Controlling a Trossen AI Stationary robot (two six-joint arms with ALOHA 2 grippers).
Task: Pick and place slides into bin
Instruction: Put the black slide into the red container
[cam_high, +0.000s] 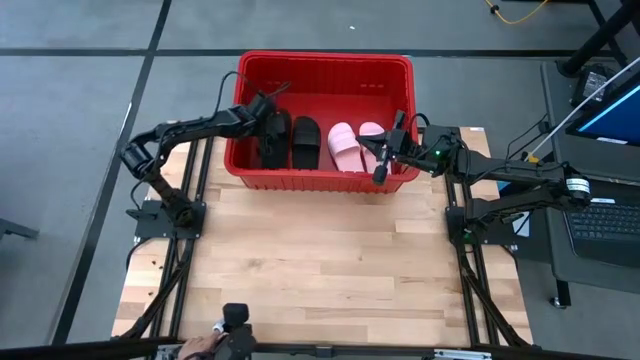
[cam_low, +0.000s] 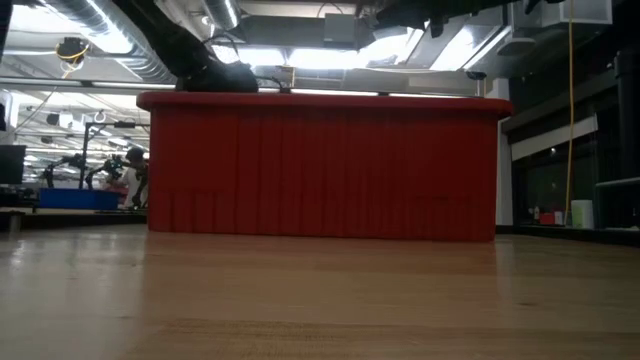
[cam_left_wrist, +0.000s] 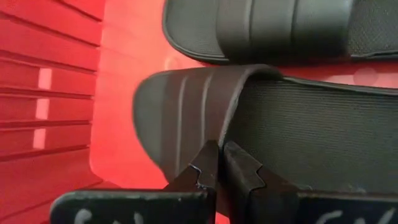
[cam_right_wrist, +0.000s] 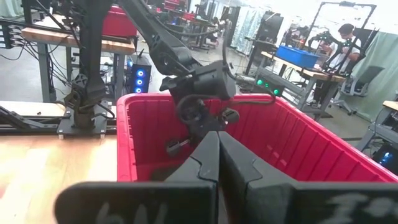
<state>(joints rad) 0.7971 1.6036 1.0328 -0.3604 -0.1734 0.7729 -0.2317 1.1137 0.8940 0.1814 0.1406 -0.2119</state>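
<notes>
**All 4 slides in the bin, left gripper shut and empty at a strap**

The red bin stands at the far edge of the wooden table. Inside it lie all 4 slides in a row: 2 black ones toward the left wall and 2 pink ones toward the right, all resting on the bin floor.

The left gripper reaches down into the bin over the outermost black slide. In the left wrist view its fingers are drawn tight together on the edge of that slide's ribbed strap, with nothing held between them. The right gripper hovers at the bin's right front corner, just beside the pink pair; in its own wrist view the fingers are pressed together with nothing between them.

The slides look light and made of soft, flexible foam or rubber, with a matte, textured footbed that should not slip much. The wide strap is the natural place to grasp: it arches clear of the sole and gives under pressure. Being soft, a sandal held this way would likely hang and swing from the strap, but it will not break if dropped. The likely next step is opening the left gripper to grasp the black slide.
</notes>
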